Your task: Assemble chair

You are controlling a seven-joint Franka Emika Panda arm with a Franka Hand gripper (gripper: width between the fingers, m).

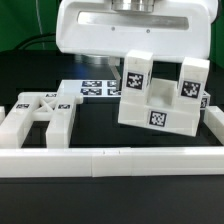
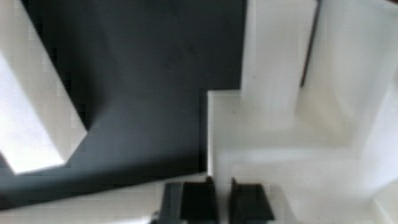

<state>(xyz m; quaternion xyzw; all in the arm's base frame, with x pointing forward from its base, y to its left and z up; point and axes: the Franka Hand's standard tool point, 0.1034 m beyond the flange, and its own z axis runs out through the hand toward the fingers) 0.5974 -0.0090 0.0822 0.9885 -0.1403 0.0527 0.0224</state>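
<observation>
Beyond the long white border rail (image 1: 110,160), toward the exterior view's right, stands the partly joined chair (image 1: 158,100). It is a white block of slab and square legs, a little tilted, with black-and-white tags on its faces, and it is near the rail but apart from it. Also beyond the rail, toward the exterior view's left, a loose X-braced frame (image 1: 40,112) lies flat on the black table (image 1: 97,128), well apart from the chair. Farther from the rail than both lies the marker board (image 1: 92,88), partly hidden behind the chair. In the wrist view the gripper (image 2: 214,186) has its two dark jaws nearly shut, most likely closed on a thin part of the chair. The tips are at the white walls of the chair.
</observation>
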